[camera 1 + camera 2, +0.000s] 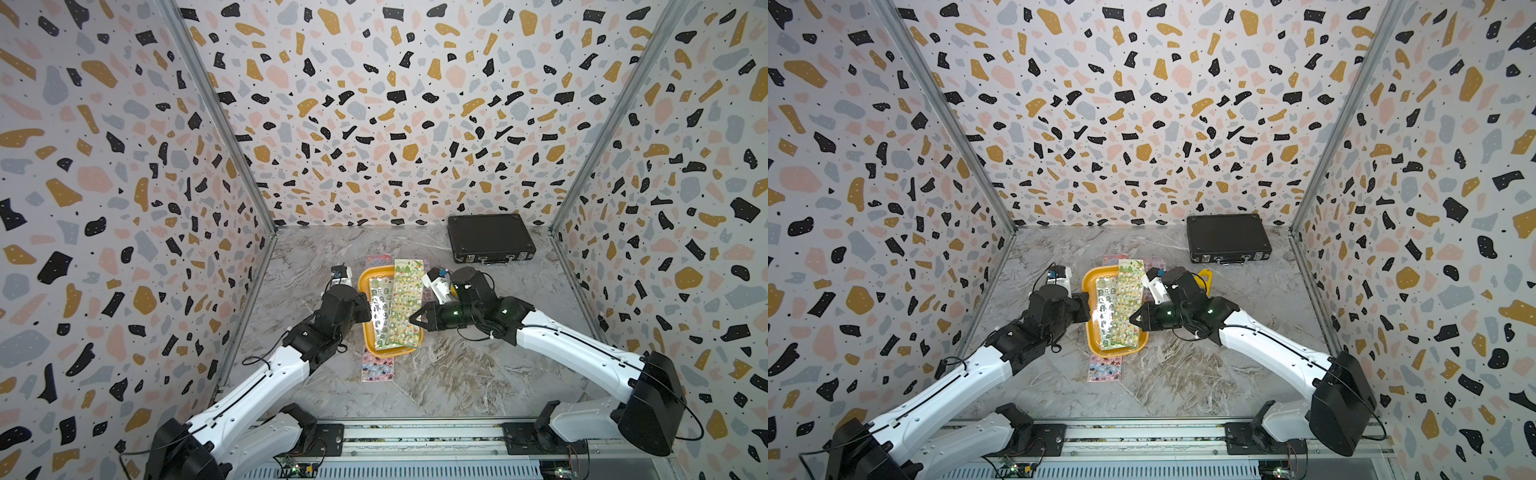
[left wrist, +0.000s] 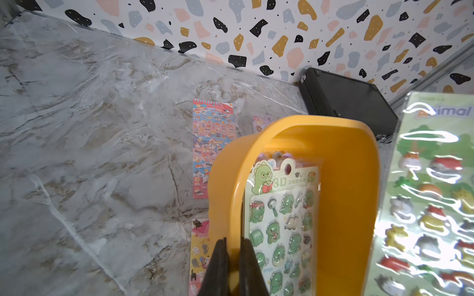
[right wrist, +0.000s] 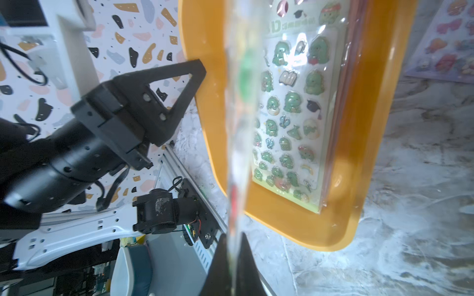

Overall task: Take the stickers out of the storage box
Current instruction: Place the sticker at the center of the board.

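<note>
The yellow-orange storage box (image 1: pixel 390 353) sits mid-table in both top views. My left gripper (image 1: pixel 365 309) is shut on its left wall, one finger inside and one outside, as the left wrist view shows (image 2: pixel 234 258). My right gripper (image 1: pixel 411 319) is shut on the long right edge of a yellow-green sticker sheet (image 1: pixel 405 299), lifted at a slant over the box and seen edge-on in the right wrist view (image 3: pixel 238 128). A green dinosaur sticker sheet (image 2: pixel 282 217) lies on top inside the box. More stickers lie on the table: a pink sheet (image 2: pixel 213 148) beyond the box, a purple one (image 1: pixel 1156 264), another (image 1: pixel 378 370) nearer.
A black latched briefcase (image 1: pixel 490 243) lies at the back right near the wall. A yellow triangular plastic piece (image 1: pixel 1204 276) sits just behind my right wrist. Patterned walls close in three sides, and a metal rail (image 1: pixel 415 436) runs along the front edge.
</note>
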Controlling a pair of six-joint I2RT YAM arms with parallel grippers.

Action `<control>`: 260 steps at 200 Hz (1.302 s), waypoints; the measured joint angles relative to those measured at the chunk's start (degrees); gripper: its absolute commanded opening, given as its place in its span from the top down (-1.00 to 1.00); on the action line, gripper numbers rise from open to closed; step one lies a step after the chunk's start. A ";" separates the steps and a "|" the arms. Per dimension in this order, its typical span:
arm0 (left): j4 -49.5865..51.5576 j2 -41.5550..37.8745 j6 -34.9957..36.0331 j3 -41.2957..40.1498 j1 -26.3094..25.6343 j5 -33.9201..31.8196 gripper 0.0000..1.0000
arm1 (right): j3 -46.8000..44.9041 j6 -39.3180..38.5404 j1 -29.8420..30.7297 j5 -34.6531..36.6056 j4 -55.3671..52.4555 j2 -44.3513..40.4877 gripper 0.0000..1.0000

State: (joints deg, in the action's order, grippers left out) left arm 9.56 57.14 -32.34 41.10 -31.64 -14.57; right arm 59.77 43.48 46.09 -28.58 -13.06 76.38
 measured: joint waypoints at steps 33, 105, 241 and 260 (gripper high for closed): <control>1.42 -2.95 -1.31 -0.02 0.55 -3.52 1.00 | -2.43 0.81 -4.42 -4.46 0.15 -2.91 1.00; 4.24 -11.04 -6.78 -3.23 4.04 -12.04 1.00 | -4.50 -7.96 -18.84 -10.32 -18.01 -4.20 1.00; 3.30 -12.98 -8.85 -5.88 4.22 -13.40 1.00 | -9.16 -1.53 -12.31 -16.83 -3.96 19.47 0.86; 3.06 -12.98 -8.85 -5.88 4.22 -13.07 1.00 | -8.13 -2.08 -12.22 -16.83 -4.02 21.40 0.83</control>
State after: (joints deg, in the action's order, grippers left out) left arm 12.62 44.16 -41.19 35.22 -27.42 -27.64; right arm 51.64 41.41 33.87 -45.41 -17.08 97.78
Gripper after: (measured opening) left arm 0.083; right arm 0.080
